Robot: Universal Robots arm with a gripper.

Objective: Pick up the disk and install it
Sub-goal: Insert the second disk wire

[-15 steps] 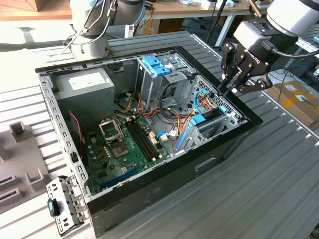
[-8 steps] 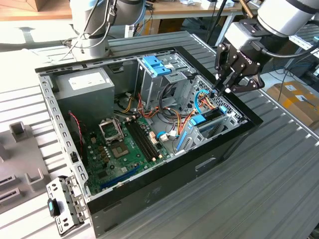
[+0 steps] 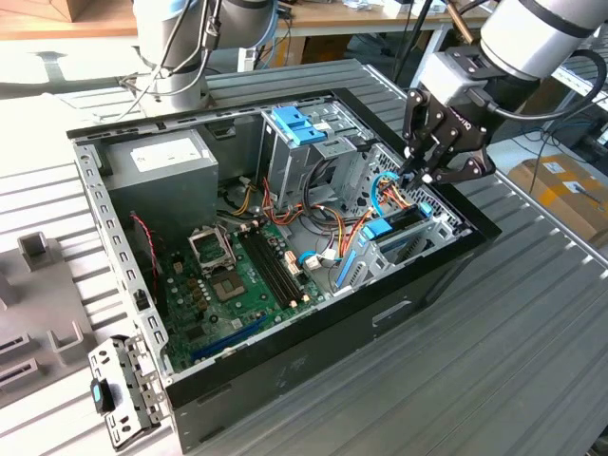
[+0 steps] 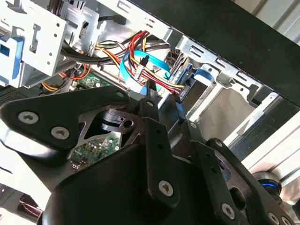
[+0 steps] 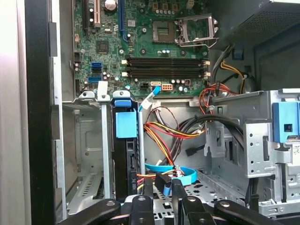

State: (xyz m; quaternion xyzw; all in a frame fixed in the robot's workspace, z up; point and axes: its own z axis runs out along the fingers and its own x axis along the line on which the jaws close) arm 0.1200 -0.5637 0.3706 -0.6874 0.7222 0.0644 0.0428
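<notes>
- Toward the exterior view's left, the grey power supply (image 3: 161, 161) fills a corner of the open computer case (image 3: 313, 332), with the green motherboard (image 3: 237, 280) below it.
- In the middle, a blue bracket (image 3: 297, 124) tops the metal drive cage (image 3: 318, 157).
- The disk (image 5: 125, 159) stands on edge in its bay, under a blue tab.
- On the right, the gripper (image 3: 410, 179) hangs among a blue ribbon cable (image 4: 136, 75) and coloured wires (image 5: 161, 133), jaws nearly together, gripping nothing.
</notes>
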